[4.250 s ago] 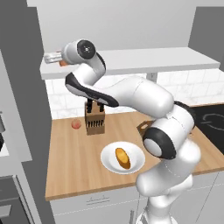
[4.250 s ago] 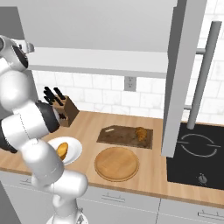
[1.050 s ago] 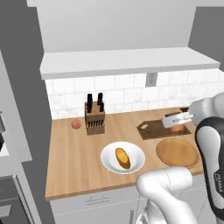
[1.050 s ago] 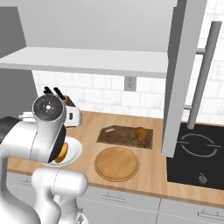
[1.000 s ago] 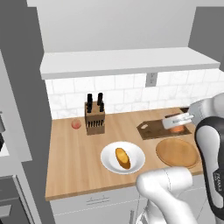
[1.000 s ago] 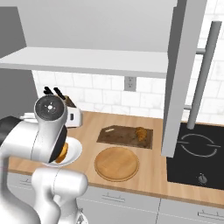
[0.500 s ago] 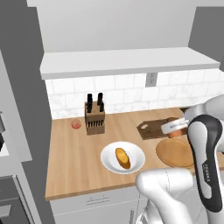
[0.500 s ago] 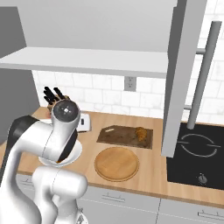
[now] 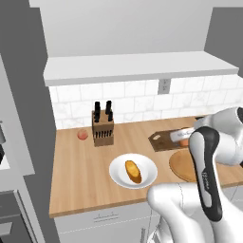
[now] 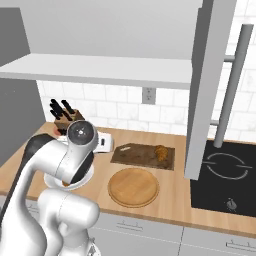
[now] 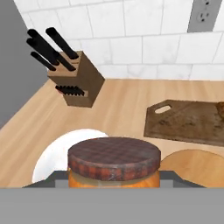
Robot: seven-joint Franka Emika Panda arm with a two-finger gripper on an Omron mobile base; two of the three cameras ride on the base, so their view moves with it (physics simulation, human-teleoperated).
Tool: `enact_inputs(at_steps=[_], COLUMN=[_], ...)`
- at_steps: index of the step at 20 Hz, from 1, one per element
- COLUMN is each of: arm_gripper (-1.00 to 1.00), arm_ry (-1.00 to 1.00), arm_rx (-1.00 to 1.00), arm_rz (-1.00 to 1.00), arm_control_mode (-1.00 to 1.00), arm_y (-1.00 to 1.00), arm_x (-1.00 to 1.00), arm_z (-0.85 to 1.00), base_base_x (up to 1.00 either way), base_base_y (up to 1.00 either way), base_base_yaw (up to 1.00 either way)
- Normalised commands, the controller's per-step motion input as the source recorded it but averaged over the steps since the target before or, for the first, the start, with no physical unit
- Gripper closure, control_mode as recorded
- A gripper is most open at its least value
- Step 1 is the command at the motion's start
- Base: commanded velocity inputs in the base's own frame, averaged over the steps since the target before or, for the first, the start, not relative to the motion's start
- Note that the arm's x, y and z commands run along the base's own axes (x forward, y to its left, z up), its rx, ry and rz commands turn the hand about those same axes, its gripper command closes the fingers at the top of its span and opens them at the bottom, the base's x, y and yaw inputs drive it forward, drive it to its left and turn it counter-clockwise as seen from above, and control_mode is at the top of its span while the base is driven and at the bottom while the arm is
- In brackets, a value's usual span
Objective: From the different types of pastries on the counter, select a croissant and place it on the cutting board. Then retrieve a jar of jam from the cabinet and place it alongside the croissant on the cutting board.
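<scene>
No readable text, labels or signs; views coarse.

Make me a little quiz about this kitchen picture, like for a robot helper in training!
1. True or false: the croissant lies on the cutting board.
2. What does the hand hold? A) jar of jam B) knife C) fruit
3. What sits on the white plate?

Key: 1 true. 2 A. 3 a golden roll.
</scene>
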Motion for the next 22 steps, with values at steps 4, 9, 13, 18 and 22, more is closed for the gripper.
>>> enact_inputs(at_steps=[4, 9, 13, 18, 22], arm_gripper=[1.0, 1.0, 1.0, 1.0, 1.0], arm_ry=[-0.18, -0.13, -0.13, -0.13, -0.08], arm_rx=[0.0, 0.0, 0.0, 0.0, 0.0], arm_rz=[-0.33, -0.36, -0.35, -0.34, -0.27], arm_control_mode=[-1.0, -1.0, -1.0, -1.0, -1.0], arm_y=[-0.01, -0.07, -0.07, -0.09, -0.03], arm_x=[0.23, 0.38, 0.48, 0.54, 0.44], arm_z=[-0.67, -0.55, -0.52, -0.51, -0.31], base_base_x=[0.0, 0.0, 0.0, 0.0, 0.0], base_base_y=[0.0, 0.0, 0.0, 0.0, 0.0], base_base_yaw=[0.0, 0.0, 0.0, 0.0, 0.0])
